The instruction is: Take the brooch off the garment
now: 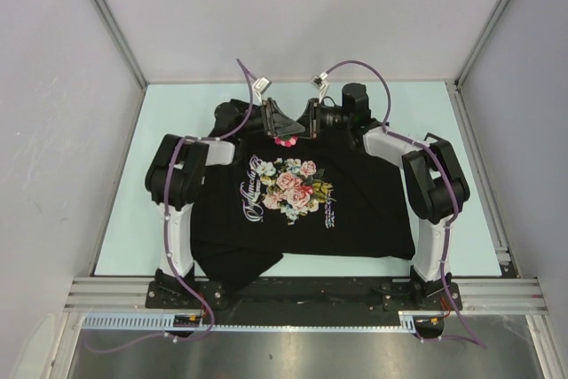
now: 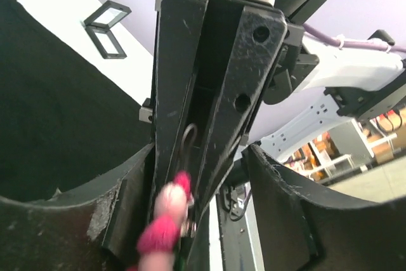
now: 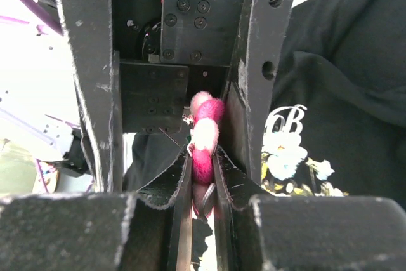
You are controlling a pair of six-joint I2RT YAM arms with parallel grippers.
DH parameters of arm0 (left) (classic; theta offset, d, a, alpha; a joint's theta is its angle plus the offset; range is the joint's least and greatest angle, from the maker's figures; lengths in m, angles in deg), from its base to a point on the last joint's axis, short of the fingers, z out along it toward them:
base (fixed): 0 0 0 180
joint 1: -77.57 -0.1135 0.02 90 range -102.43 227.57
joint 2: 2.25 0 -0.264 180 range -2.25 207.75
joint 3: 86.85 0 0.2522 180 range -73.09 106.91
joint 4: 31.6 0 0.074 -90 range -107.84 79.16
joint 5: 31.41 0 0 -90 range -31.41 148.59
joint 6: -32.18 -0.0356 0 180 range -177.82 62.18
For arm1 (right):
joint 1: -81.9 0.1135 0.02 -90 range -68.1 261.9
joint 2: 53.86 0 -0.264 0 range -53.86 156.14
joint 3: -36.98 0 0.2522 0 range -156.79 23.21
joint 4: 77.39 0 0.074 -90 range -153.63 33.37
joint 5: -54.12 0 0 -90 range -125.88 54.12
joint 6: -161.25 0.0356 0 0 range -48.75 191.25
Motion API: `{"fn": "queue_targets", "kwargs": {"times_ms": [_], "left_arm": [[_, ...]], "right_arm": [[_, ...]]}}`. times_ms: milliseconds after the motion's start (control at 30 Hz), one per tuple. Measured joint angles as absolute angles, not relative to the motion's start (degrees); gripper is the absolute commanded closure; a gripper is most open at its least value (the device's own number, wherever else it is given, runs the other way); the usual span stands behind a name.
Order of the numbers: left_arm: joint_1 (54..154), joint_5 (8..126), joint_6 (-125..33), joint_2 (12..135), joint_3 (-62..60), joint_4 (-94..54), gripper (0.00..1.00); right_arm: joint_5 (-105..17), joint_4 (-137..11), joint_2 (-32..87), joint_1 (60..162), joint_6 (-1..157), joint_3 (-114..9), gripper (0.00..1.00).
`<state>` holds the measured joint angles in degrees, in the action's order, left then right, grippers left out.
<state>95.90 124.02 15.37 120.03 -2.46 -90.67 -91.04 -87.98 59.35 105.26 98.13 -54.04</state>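
Observation:
The black T-shirt lies flat on the table, its printed rose bouquet in the middle. Both grippers meet at its collar. My right gripper is shut on the small pink brooch, which sticks up between its pads; it shows in the top view too. My left gripper is open, its fingers spread wide on either side of the right gripper's fingers. The brooch is blurred low in the left wrist view, with a thin metal pin above it. The shirt fills the left there and the right of the right wrist view.
The pale table is walled by grey panels on three sides. Two small black-framed squares lie on the table to the right of the shirt. A metal rail runs along the near edge by the arm bases. Purple cables loop above both wrists.

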Motion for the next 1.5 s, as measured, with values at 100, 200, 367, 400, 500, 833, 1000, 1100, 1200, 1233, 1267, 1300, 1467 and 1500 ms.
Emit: {"fn": "queue_targets", "kwargs": {"times_ms": [100,200,367,400,500,833,1000,1100,1200,1233,1267,1300,1467,1500], "left_arm": [[94.1,122.8,15.2,116.5,-7.3,-90.8,0.36],[90.5,122.1,15.0,112.8,-12.5,-90.8,0.37],[84.7,118.7,12.7,107.9,-19.0,-91.1,0.42],[84.2,118.1,12.0,107.3,-19.5,-91.2,0.41],[84.4,116.1,9.3,106.3,-19.9,-91.7,0.36],[91.5,107.5,1.7,106.2,-19.8,-89.6,0.42],[92.4,98.9,-1.1,101.3,-24.8,-83.8,0.48],[92.9,93.0,-4.0,91.4,-31.9,-77.7,0.35],[95.9,87.9,-8.0,80.7,-32.3,-66.4,0.26],[97.1,87.3,-9.2,78.1,-31.6,-63.4,0.23],[98.1,87.2,-10.1,76.4,-30.7,-61.1,0.21],[99.0,87.3,-10.9,75.0,-29.5,-58.3,0.21],[100.6,89.2,-14.6,70.0,-27.6,-46.4,0.3],[100.6,89.3,-14.9,69.1,-28.1,-44.8,0.31]], "right_arm": [[-91.8,-89.6,59.4,105.6,99.4,-54.0,1.0],[-92.0,-91.3,59.5,105.5,100.5,-54.0,1.0],[-91.7,-92.8,61.0,102.2,102.9,-54.0,1.0],[-91.6,-92.8,61.4,101.6,103.3,-54.0,1.0],[-91.4,-93.7,62.6,99.8,105.1,-53.9,1.0],[-91.3,-97.5,63.0,100.2,112.0,-53.5,1.0],[-89.7,-99.2,62.6,100.0,119.7,-52.8,1.0],[-88.4,-98.4,60.0,99.8,123.9,-48.7,1.0],[-89.2,-96.7,57.5,99.7,126.8,-46.8,1.0],[-89.9,-96.0,56.5,99.9,127.1,-46.4,1.0],[-90.4,-94.8,54.9,100.2,126.7,-46.0,1.0],[-90.8,-92.6,53.2,100.7,125.8,-45.6,1.0],[-92.0,-77.9,42.9,103.3,114.9,-45.2,1.0],[-92.4,-76.1,41.3,103.6,113.1,-45.0,1.0]]}}
